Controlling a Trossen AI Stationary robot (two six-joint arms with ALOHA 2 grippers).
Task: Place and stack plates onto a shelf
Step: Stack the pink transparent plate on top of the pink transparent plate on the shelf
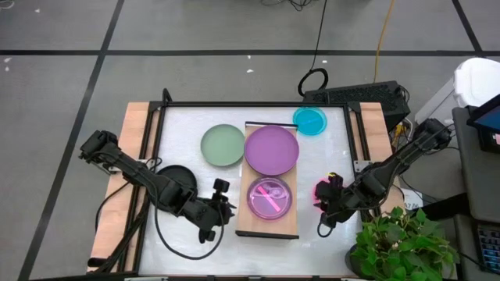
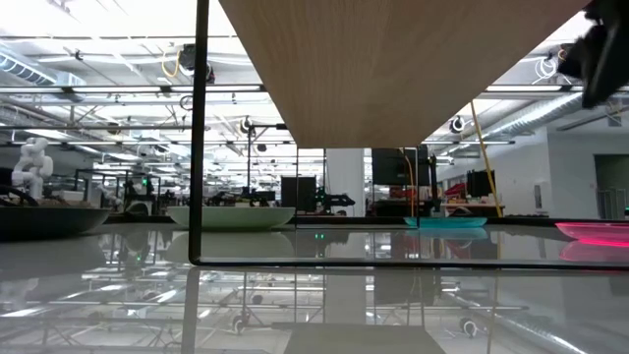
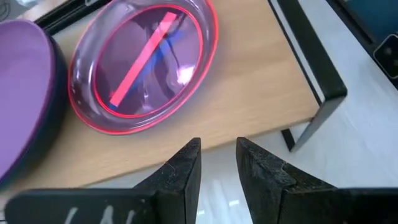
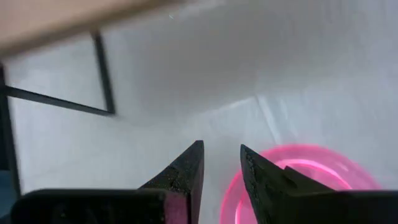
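The light-wood shelf [image 1: 269, 226] stands mid-table and carries a large purple plate [image 1: 271, 150] and, nearer the front, a smaller see-through pink-rimmed plate [image 1: 270, 197] [image 3: 143, 62]. On the white table lie a sage-green plate [image 1: 223, 145], a cyan-blue plate [image 1: 310, 120], a black plate [image 1: 173, 181] under my left arm, and a pink plate [image 1: 321, 190] [image 4: 305, 168]. My left gripper [image 1: 226, 209] [image 3: 217, 152] hangs open just left of the shelf's near end, holding nothing. My right gripper [image 1: 324, 204] [image 4: 222, 155] is open above the pink plate's near edge, tilted down.
The shelf's thin dark frame [image 3: 311, 56] rises at its sides, its legs on the table [image 2: 197, 147]. A potted plant [image 1: 402, 242] stands at the near right corner. Wooden strips [image 1: 129, 156] border the table on the left and right. A cable loop [image 1: 180, 242] lies under the left arm.
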